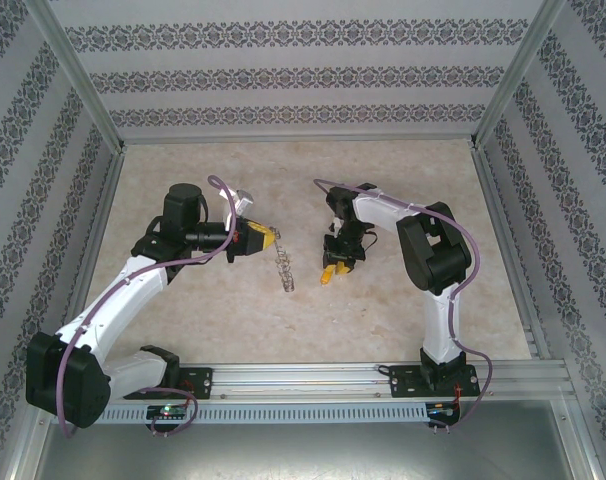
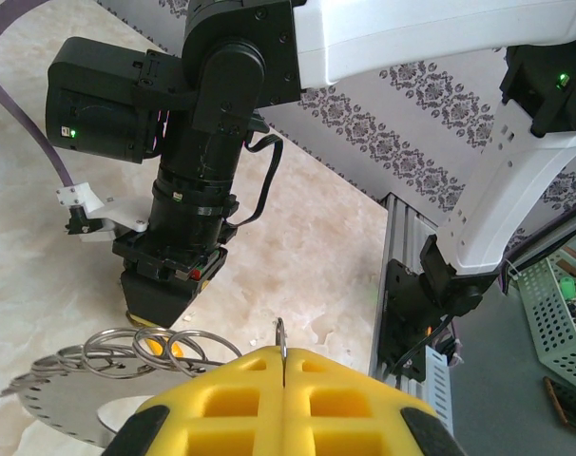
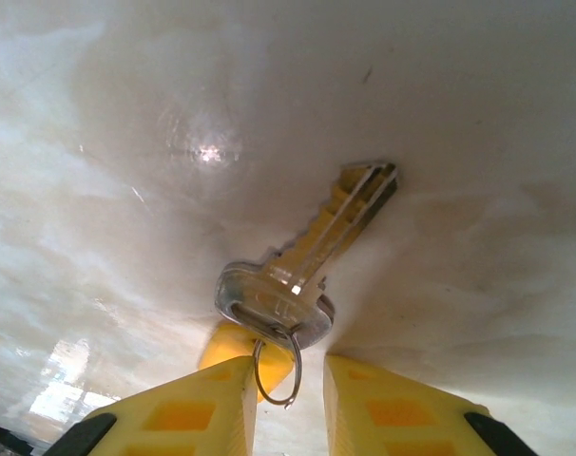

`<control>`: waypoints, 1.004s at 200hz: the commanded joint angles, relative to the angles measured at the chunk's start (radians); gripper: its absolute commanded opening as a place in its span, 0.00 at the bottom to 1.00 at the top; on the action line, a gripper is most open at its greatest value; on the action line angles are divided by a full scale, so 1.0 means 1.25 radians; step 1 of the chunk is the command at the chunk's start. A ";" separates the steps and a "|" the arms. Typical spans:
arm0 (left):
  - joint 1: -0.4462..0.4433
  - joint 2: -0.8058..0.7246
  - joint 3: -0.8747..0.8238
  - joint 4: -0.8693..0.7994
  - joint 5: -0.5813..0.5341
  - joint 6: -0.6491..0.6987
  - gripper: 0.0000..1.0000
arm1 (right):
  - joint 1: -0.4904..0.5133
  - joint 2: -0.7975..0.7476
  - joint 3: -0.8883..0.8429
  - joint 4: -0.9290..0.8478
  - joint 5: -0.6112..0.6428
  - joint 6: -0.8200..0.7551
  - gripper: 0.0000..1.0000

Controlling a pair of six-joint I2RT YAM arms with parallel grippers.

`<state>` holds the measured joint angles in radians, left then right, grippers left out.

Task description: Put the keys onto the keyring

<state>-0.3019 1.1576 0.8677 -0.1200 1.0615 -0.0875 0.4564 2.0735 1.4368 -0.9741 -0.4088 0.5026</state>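
My left gripper [image 1: 266,237] [image 2: 283,356] is shut, its yellow fingers pinching the thin edge of a metal ring [image 2: 282,334]. From it the keyring [image 1: 286,270] hangs as a coil of linked rings down toward the table. In the left wrist view those linked rings [image 2: 141,347] sit beside a flat grey jagged-rimmed disc [image 2: 50,404]. My right gripper [image 1: 328,272] [image 3: 288,366] points down at the table, fingers apart. A key [image 3: 312,252] with a silver head lies flat just ahead of it. The key's small split ring [image 3: 278,366] sits between the fingers. A yellow piece [image 3: 221,344] shows under the key's head.
The beige tabletop [image 1: 403,320] is walled by patterned panels on three sides. An aluminium rail [image 1: 313,378] runs along the near edge with both arm bases on it. The right arm's black wrist [image 2: 188,199] stands close behind the hanging rings.
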 commanded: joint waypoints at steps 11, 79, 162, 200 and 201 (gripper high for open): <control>-0.007 -0.002 -0.003 -0.007 0.009 0.029 0.00 | 0.009 -0.026 -0.011 0.005 -0.003 0.021 0.26; -0.007 -0.007 -0.005 -0.014 0.005 0.037 0.00 | -0.010 -0.045 -0.024 0.035 -0.013 0.045 0.28; -0.007 -0.006 -0.003 -0.018 0.006 0.046 0.00 | -0.030 -0.054 -0.039 0.066 -0.022 0.075 0.26; -0.007 -0.006 -0.002 -0.022 0.005 0.050 0.00 | -0.039 -0.049 -0.039 0.082 -0.034 0.086 0.26; -0.007 -0.006 -0.002 -0.023 0.005 0.050 0.00 | -0.039 -0.050 -0.038 0.081 -0.034 0.086 0.26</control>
<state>-0.3019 1.1576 0.8677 -0.1287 1.0607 -0.0551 0.4202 2.0407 1.3975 -0.8799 -0.4282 0.5819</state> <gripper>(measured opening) 0.043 0.261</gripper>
